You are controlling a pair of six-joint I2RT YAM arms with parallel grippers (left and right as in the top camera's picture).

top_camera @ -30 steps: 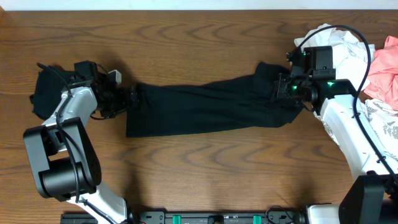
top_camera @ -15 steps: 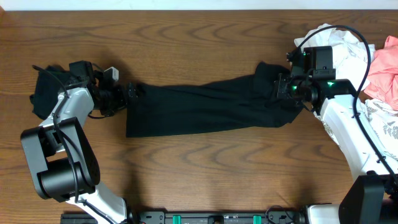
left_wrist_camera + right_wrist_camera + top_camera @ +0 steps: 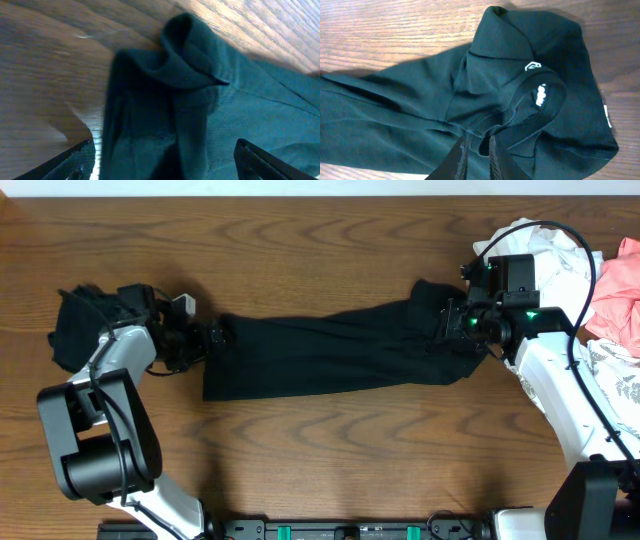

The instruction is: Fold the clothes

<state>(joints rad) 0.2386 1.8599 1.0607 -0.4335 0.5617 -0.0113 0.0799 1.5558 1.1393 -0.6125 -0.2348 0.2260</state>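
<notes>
Your black shirt (image 3: 320, 355) lies stretched in a long band across the middle of the desk (image 3: 320, 240), running from one arm to the other. At its left end your left pincer (image 3: 210, 337) is released, its fingers (image 3: 75, 157) spread wide. The left wrist view shows the bunched, rolled edge of the shirt lying in the gap between them, and you cannot tell whether either finger touches the cloth. At the right end your right pincer (image 3: 479, 152) hovers above the shirt just below the collar (image 3: 505, 35), with the fingers nearly together and no fabric between them. A small white tag (image 3: 532, 65) shows inside the collar. Behind your left arm a dark bundle (image 3: 70, 330) sits apart from the shirt. At the right edge of the desk lie a white garment (image 3: 545, 250), a pink garment (image 3: 620, 280) and a leaf-print garment (image 3: 610, 370).
</notes>
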